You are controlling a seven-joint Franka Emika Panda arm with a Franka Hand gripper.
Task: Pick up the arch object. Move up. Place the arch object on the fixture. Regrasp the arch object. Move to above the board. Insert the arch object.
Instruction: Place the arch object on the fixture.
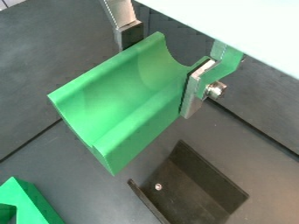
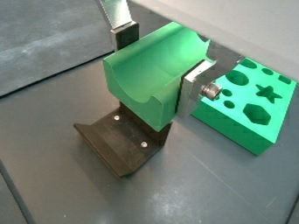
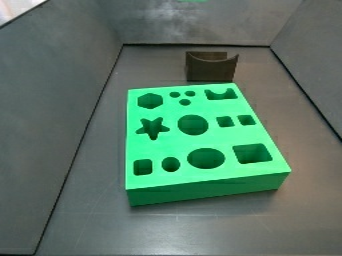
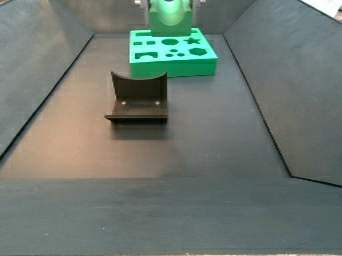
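In a wrist view we see the gripper [image 1: 163, 57] closed on the arch object [image 1: 122, 101], its silver fingers [image 1: 198, 86] pressed against two opposite sides of the light-green piece, whose curved hollow faces the camera. Beneath it lies the fixture [image 1: 193, 184], dark and apart from the held piece, and a corner of the board [image 1: 21, 206] shows nearby.

In a wrist view from the opposite side, the gripper [image 2: 158, 57] holds the arch object [image 2: 152, 74] clear above the fixture [image 2: 122, 140]. Just beside the fixture lies the board [image 2: 251, 105], its star, hexagon and round holes showing.

In a side view the board [image 3: 201, 145] fills the middle of the frame on the dark desk [image 3: 67, 220], with the fixture [image 3: 211, 64] behind it at upper centre. We cannot see the gripper or the arch object here.

In a side view the gripper [image 4: 168, 4] sits at the top edge, gripping the arch object [image 4: 168, 17] in the air in front of the board [image 4: 171, 52]. The fixture [image 4: 136, 98] stands at centre left, well below it in the frame.
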